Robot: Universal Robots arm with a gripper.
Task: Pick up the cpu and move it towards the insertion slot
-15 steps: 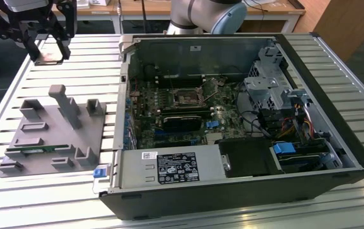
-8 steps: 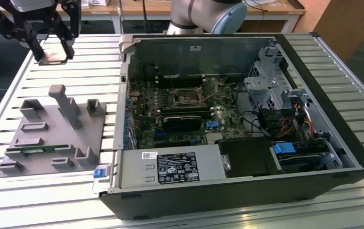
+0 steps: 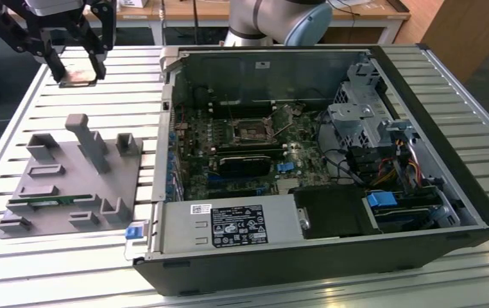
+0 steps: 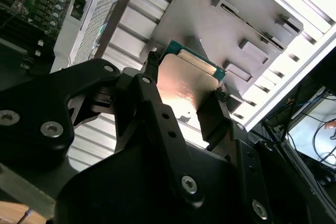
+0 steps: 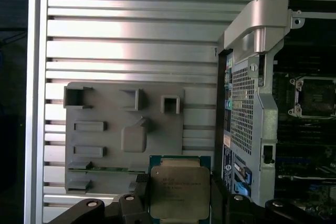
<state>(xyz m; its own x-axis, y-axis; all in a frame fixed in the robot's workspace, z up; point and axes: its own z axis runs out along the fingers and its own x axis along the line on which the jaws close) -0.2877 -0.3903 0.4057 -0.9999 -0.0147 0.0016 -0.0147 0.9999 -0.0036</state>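
Observation:
High over the slatted table, at the exterior view's far left, my gripper (image 3: 79, 72) is shut on the cpu (image 3: 79, 79). Both wrist views show the cpu (image 4: 186, 85) (image 5: 179, 192) as a flat square chip with a silvery top, pinched at two opposite edges by the black fingers (image 4: 150, 61) (image 5: 140, 183). It hangs above the table, beyond the grey tray (image 3: 73, 186) and left of the open computer case (image 3: 313, 160). The insertion slot (image 3: 249, 128) (image 5: 314, 97) is a square socket on the motherboard inside the case, well apart from the cpu.
The grey tray (image 5: 126, 129) has several raised holders, and a thin green memory stick (image 3: 52, 201) (image 5: 105, 169) lies in one. The case's metal wall (image 5: 252, 77) rises between tray and motherboard. Drive cages and cables (image 3: 382, 147) crowd the case's right side.

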